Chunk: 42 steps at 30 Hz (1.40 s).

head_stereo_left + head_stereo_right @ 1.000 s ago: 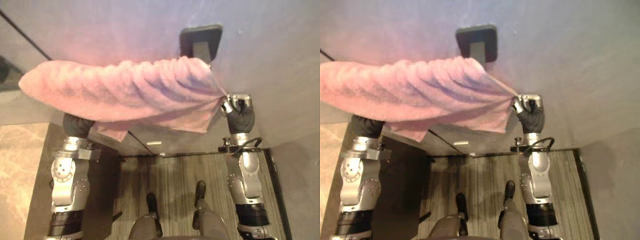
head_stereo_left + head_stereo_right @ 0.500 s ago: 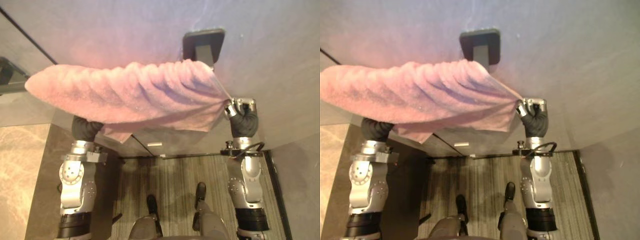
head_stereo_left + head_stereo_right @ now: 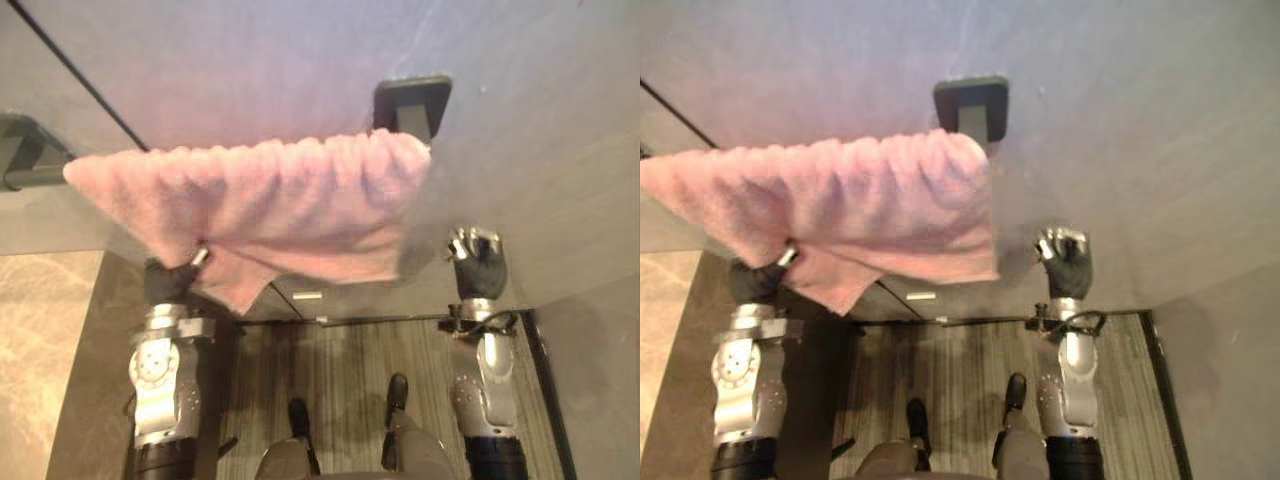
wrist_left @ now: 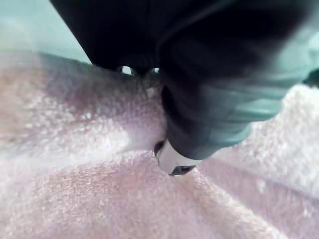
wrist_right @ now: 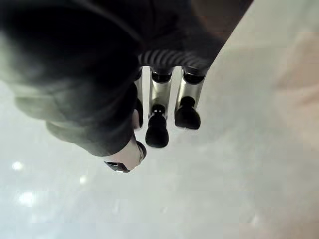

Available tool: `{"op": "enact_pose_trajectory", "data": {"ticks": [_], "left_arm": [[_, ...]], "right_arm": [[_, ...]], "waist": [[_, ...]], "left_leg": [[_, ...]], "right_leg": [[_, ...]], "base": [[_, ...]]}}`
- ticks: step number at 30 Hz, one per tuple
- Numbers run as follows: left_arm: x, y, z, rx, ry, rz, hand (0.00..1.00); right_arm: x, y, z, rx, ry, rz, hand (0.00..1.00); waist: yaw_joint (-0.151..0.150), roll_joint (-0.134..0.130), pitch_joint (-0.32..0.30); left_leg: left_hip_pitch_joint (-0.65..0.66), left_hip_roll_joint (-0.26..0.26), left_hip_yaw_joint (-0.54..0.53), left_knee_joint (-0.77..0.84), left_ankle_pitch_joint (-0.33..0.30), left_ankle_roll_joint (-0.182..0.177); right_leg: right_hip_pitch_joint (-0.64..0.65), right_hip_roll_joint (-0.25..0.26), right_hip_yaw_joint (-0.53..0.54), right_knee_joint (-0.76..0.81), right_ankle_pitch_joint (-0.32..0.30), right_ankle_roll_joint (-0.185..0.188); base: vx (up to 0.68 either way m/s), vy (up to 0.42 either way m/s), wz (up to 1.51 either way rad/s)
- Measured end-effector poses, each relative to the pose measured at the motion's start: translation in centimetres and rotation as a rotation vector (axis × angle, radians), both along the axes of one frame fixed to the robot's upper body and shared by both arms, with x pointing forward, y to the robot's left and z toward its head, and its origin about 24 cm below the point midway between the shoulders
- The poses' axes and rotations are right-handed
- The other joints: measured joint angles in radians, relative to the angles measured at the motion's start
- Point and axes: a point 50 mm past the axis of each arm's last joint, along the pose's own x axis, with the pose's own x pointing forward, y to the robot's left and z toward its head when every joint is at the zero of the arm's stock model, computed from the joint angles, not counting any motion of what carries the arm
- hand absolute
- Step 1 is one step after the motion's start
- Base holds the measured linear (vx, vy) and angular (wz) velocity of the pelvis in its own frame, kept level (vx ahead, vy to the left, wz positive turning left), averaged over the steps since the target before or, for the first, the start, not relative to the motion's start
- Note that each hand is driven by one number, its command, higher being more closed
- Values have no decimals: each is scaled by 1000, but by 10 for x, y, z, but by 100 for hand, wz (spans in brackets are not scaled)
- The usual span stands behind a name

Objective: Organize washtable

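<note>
Wall [image 3: 300,60]: pink towel [image 3: 290,210] pinched in left hand [image 3: 168,282]; right hand [image 3: 478,262] fingers [image 5: 157,130] clear.

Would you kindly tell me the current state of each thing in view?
Towel: draped along the rail, one corner hanging lower.
Rail: mounted on the wall, mostly covered by the towel.
Left hand: gripping the towel's lower left, thumb in front.
Right hand: empty, fingers relaxed, apart from the towel.

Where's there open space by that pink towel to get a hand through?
Free: the bare grey wall right of the pink towel, below the dark bracket, around the open right hand; also the wall above the towel. Crowded: the towel's lower left, where the left hand grips the cloth.
</note>
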Motion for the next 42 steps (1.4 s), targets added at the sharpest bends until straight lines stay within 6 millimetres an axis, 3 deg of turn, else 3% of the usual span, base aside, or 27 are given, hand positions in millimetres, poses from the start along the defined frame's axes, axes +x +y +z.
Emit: {"op": "enact_pose_trajectory", "data": {"ticks": [7, 13, 17, 20, 22, 25, 26, 30, 34, 38, 42], "left_arm": [[-5, 4, -10, -7, 55, 159, 0], [-16, 4, -36, 0, 178, 213, 0], [-35, -5, -63, -14, 309, 158, 0], [-54, -23, -97, -54, 462, 63, 0], [-70, -39, -123, -108, 587, 1, 0], [-89, -50, -146, -124, 716, -39, 0], [-100, -53, -155, -131, 779, -53, 0], [-116, -59, -162, -89, 857, -116, 0], [-122, -78, -142, 10, 813, -434, 0], [-101, -106, -112, 0, 640, -805, 0], [-70, -115, -83, -147, 454, -979, 0]], "right_arm": [[-17, 0, -33, 27, 156, 47, 0], [-36, -1, -60, 31, 284, 68, 0], [-52, -2, -83, 30, 400, 91, 0], [-64, 5, -95, 43, 465, 141, 0], [-71, 22, -99, 64, 477, 242, 0], [-85, 44, -102, 125, 492, 379, 0], [-91, 54, -99, 138, 490, 452, 0], [-96, 70, -88, 140, 448, 575, 0], [-85, 84, -62, 15, 312, 809, 0], [-48, 129, -23, -246, 76, 1161, 0], [-29, 170, 15, -228, -103, 1326, 0]], "waist": [[0, -8, -13], [-1, -20, -51], [1, -27, -59], [3, -27, -78], [2, -25, -90], [3, -25, -117], [3, -19, -131], [3, -17, -141], [3, -22, -156], [3, -20, -173], [15, -11, -183]], "left_leg": [[18, 5, 17, 0, -3, -1], [34, 8, 24, 0, -16, 0], [37, 12, 26, 4, -16, 0], [36, 18, 36, 30, -33, 2], [45, 25, 46, 61, -56, 3], [47, 37, 76, 93, -84, -2], [49, 39, 79, 100, -89, -2], [55, 40, 79, 116, -102, -3], [56, 38, 76, 126, -112, -6], [69, 31, 73, 128, -106, -5], [70, 31, 57, 140, -105, -5]], "right_leg": [[12, -5, 3, 0, 0, 0], [26, -4, 3, -1, -3, 3], [30, -2, 0, 0, -4, 2], [38, -2, 1, 0, -7, 1], [60, -2, 1, 0, -14, 2], [73, -2, -1, 0, -31, 8], [78, -2, -2, 0, -34, 10], [95, -6, -8, 0, -41, 15], [101, -8, -7, 0, -46, 21], [103, -7, -2, 0, -43, 19], [112, -2, -5, 0, -35, 10]], "base": [[-13, 43, -6], [-38, 27, -2], [-16, 9, 0], [-10, 12, -4], [-2, 12, -4], [-8, 2, -1], [0, 0, 0], [1, 11, 3], [0, 0, 0], [0, 0, 0], [-2, -1, 1]]}}
